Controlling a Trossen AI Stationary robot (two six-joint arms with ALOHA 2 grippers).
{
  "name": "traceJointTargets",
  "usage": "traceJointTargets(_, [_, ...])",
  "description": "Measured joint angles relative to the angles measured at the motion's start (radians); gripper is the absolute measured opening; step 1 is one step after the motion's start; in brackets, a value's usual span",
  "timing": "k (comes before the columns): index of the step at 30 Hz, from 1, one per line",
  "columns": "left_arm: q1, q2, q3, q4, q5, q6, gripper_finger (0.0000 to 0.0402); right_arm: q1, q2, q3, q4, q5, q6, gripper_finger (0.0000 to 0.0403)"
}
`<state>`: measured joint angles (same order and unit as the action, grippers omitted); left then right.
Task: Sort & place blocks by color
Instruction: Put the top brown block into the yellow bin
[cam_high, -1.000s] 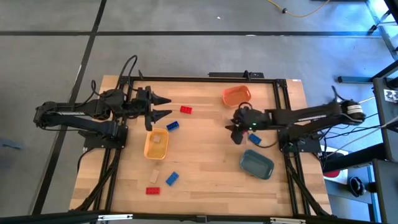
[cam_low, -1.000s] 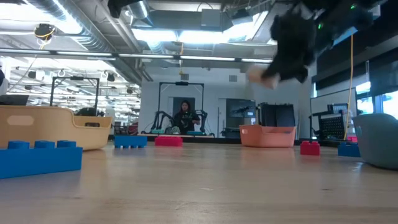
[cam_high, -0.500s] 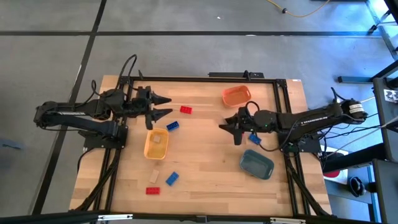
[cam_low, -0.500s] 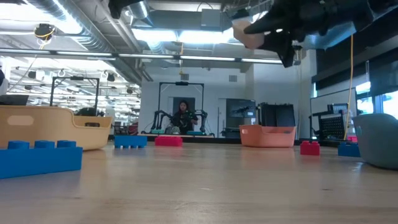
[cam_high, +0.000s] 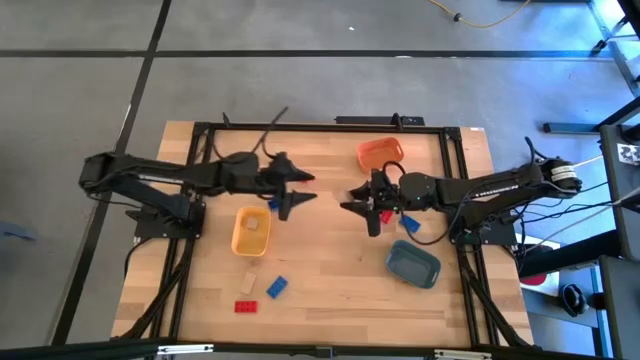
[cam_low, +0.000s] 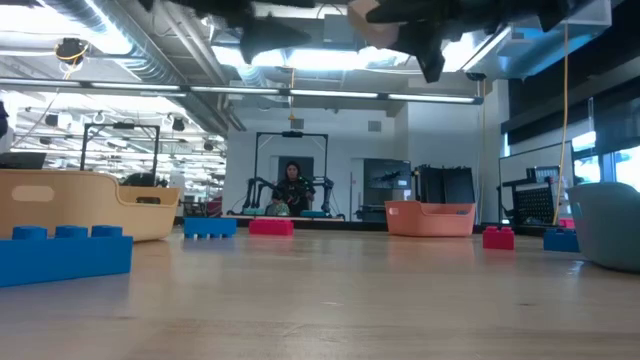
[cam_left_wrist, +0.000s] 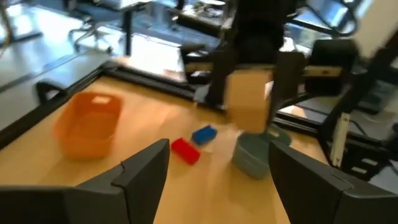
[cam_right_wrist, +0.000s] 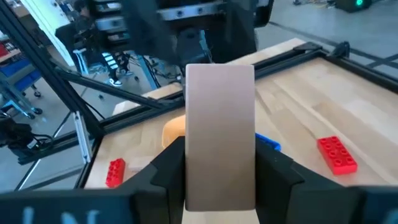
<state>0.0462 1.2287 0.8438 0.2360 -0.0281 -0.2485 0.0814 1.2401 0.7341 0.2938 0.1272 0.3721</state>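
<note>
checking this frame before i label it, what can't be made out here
- Right gripper: shut on the beige block, which hides the jaws' gap and much of the table beyond in the right wrist view.
- High view: the held block is hidden under the right gripper.
- Left gripper, open: the left wrist view is motion-blurred, so the red block and blue block show no studs.
- Low view: both arms are cut off by the top edge.

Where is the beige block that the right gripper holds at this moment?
The beige block is clamped in the right gripper, raised above the table's middle, facing the open left gripper.
</note>
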Motion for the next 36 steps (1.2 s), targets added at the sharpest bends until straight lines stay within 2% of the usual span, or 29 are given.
traceJointTargets(6, [-0.037, 0.131, 0.061, 0.065, 0.070, 0.071, 0.0278, 0.000, 0.028, 0.000, 0.012, -0.053, 0.011, 0.0132])
traceJointTargets(13, [-0.065, 0.237, 0.120, 0.069, 0.032, 0.101, 0.0279, 0.002, 0.035, 0.001, 0.020, -0.105, 0.012, 0.0132])
traceJointTargets(23, [-0.074, 0.246, 0.135, 0.115, 0.077, 0.091, 0.0275, 0.002, 0.035, 0.001, -0.030, -0.131, -0.017, 0.0132])
traceJointTargets(28, [-0.073, 0.246, 0.135, 0.116, 0.084, 0.004, 0.0253, 0.003, 0.035, 0.001, -0.028, -0.132, -0.031, 0.0132])
traceJointTargets(36, [-0.073, 0.245, 0.134, 0.090, 0.091, -0.035, 0.0212, 0.003, 0.035, 0.001, -0.015, -0.148, -0.069, 0.0132])
